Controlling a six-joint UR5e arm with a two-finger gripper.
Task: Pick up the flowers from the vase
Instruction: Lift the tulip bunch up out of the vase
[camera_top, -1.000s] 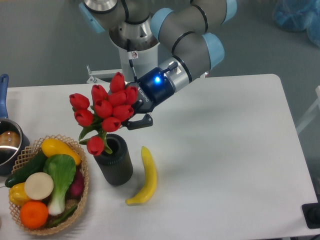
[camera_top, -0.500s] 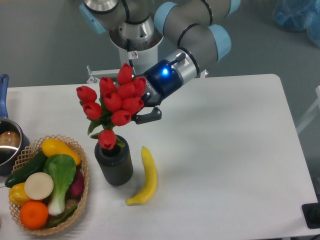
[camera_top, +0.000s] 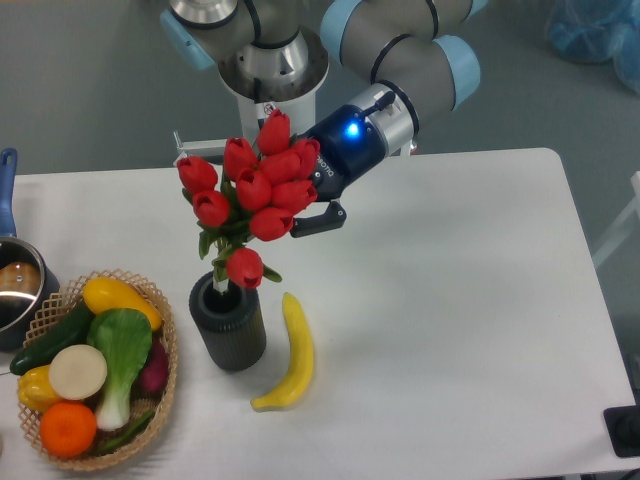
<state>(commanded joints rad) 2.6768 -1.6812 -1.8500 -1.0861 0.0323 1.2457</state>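
Up and to the right go the red tulip flowers with green stems (camera_top: 255, 190), lifted higher than before. Jaws of the blue-lit gripper (camera_top: 300, 205) squeeze the bunch. Below the jaws, stem tips still dip inside the dark ribbed vase (camera_top: 229, 325) on the white tabletop (camera_top: 450, 300).

The flowers (camera_top: 256, 190) look glossy plastic, the vase (camera_top: 229, 328) matt and ribbed, the basket (camera_top: 168, 385) rough woven wicker, the table (camera_top: 450, 300) smooth matt white.
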